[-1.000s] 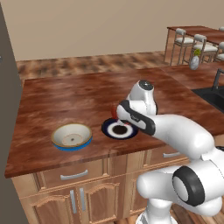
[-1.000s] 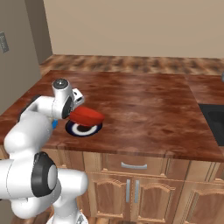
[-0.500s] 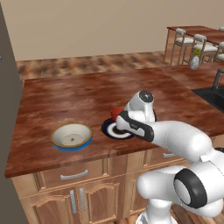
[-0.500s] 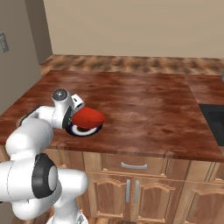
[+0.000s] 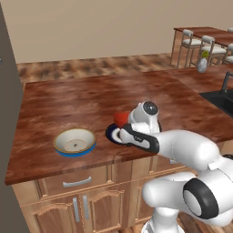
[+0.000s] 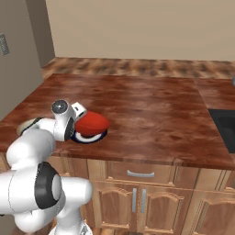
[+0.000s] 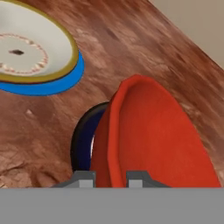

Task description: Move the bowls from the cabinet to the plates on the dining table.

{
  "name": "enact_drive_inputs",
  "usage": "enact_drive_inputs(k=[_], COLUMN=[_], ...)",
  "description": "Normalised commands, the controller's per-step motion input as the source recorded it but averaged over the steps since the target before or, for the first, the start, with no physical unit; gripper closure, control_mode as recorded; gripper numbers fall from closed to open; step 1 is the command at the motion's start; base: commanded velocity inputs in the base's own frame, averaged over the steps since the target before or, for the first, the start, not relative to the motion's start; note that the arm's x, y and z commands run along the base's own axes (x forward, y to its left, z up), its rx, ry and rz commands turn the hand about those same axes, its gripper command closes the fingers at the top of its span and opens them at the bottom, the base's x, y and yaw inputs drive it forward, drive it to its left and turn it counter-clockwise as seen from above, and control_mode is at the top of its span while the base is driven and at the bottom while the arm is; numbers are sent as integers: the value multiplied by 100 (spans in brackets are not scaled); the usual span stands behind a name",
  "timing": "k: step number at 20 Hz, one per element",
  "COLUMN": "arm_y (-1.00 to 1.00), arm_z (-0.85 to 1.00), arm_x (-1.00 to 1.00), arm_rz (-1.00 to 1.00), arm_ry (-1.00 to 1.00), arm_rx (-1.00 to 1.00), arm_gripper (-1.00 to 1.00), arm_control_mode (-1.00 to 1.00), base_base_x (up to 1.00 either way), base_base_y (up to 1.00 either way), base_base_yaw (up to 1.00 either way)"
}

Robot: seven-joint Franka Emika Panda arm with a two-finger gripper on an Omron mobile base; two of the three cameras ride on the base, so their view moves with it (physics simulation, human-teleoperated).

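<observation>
Presently catalogued, left to right in the left base view:
Cream bowl: shallow, round, whitish inside with a golden-brown rim; it sits on the blue plate, a flat bright disc showing as a crescent under its near side.
Ringed plate: flat, round, black-navy band; largely hidden behind the hand here, seen as a dark arc under the red bowl in the right base view.
Red bowl: glossy, solid red, shallow; tilted, its lower edge down over the ringed plate, whether touching cannot be told.
Gripper: dark fingertips nearly closed, pinching the red bowl's rim, one tip on each side of the wall.
Dining table: broad reddish-brown wood-grain top, lighter wooden drawers and arched-panel doors with grey handles below.
Change since a second ago: hand and red bowl have come lower, from clear above the ringed plate to just over it; cream bowl and blue plate unmoved.
Bowl relative to gripper: the red bowl extends straight out from the fingertips; the cream bowl lies well apart, to the hand's left.
</observation>
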Motion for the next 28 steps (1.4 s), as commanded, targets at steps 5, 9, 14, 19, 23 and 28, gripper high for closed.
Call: enact_drive_inputs(k=[5, 9, 14, 19, 23, 28], arm_y=[8, 21, 12, 3, 0, 0], arm_z=[0, -4, -11, -11, 0, 0], arm_x=[1, 22, 36, 14, -2, -1], arm_rz=[0, 0, 0, 0, 0, 1], arm_ry=[8, 0, -4, -5, -1, 0], arm_rx=[0, -3, -4, -2, 0, 0], arm_gripper=[100, 100, 100, 100, 100, 100], arm_control_mode=[-100, -100, -100, -100, -100, -100], base_base_x=[0, 0, 0, 0, 0, 0], base_base_y=[0, 0, 0, 0, 0, 0], base_base_yaw=[0, 0, 0, 0, 0, 0])
